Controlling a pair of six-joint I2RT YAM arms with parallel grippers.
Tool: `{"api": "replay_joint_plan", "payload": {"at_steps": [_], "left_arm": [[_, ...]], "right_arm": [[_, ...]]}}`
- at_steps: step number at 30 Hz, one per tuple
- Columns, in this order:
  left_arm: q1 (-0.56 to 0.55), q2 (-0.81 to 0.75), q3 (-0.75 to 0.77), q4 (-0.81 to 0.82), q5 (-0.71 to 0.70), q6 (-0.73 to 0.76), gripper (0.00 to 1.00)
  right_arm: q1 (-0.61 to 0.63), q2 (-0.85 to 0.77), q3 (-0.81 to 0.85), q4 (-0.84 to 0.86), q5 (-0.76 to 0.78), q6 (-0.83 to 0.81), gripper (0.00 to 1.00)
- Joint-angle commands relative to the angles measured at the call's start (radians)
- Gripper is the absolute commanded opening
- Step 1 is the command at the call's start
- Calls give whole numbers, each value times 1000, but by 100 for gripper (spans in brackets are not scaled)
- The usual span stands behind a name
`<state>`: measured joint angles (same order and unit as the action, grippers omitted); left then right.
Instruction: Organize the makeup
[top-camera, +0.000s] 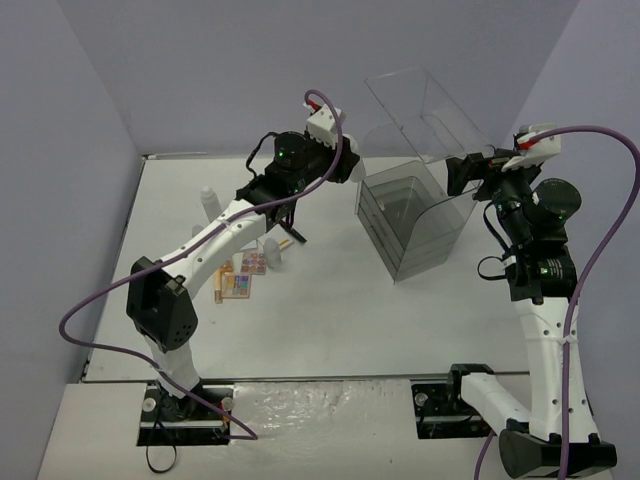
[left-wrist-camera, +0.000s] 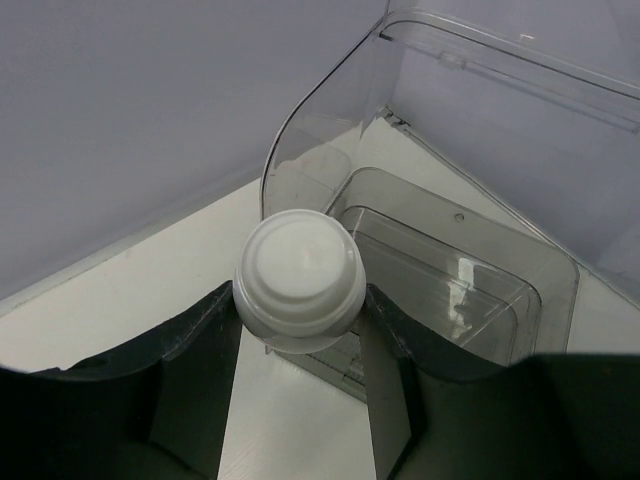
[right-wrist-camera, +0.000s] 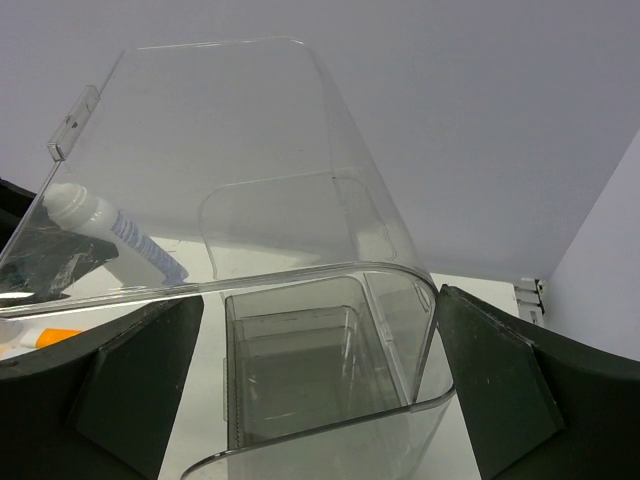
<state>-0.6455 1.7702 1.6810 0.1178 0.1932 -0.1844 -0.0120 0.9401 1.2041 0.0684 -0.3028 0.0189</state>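
My left gripper is shut on a white bottle and holds it in the air just left of the clear case. In the left wrist view the bottle's round cap sits between my fingers, with the case's open top compartment beyond. My right gripper is at the case's right side, jaws wide apart on either side of its curved wall. The case's lid stands raised. Through the lid the held bottle shows in the right wrist view.
Other makeup lies at the left: a white bottle, another white bottle, eyeshadow palettes, a beige tube and an orange item. Grey walls close in the table at the back and both sides.
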Motion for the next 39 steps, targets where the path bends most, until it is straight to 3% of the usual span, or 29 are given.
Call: {"api": "replay_joint_plan", "payload": {"at_steps": [1, 12, 39], "left_arm": [[-31, 23, 112, 114, 19, -12, 4], [-72, 142, 183, 191, 16, -27, 4], [-86, 215, 161, 309, -38, -43, 4]], "right_arm": [[10, 0, 2, 117, -28, 13, 100], [42, -4, -9, 117, -25, 12, 100], [55, 25, 49, 118, 24, 32, 100]]}}
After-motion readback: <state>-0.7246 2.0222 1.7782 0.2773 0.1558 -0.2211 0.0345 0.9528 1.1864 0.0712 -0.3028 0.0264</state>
